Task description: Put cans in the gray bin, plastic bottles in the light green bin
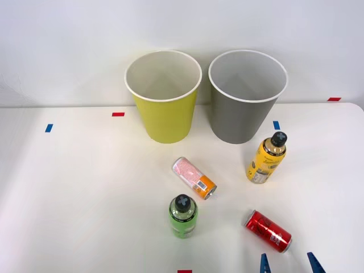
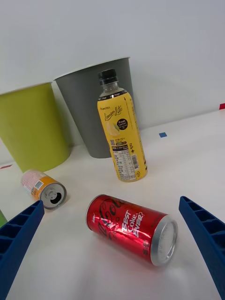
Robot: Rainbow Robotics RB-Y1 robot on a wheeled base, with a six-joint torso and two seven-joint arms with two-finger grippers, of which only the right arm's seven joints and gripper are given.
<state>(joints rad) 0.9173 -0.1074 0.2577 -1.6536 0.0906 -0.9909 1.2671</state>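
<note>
Four items on the table, none binned. Right gripper (image 2: 112, 243) spread wide, fingers flanking the red can (image 2: 131, 228), which lies on its side near the yellow bottle (image 2: 122, 136). Risk: round can rolls as fingers close

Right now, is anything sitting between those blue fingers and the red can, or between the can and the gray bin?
Nothing lies between the open right gripper and the red can. Toward the gray bin, the upright yellow bottle stands roughly in line, so the can would need lifting over or past it.
</note>
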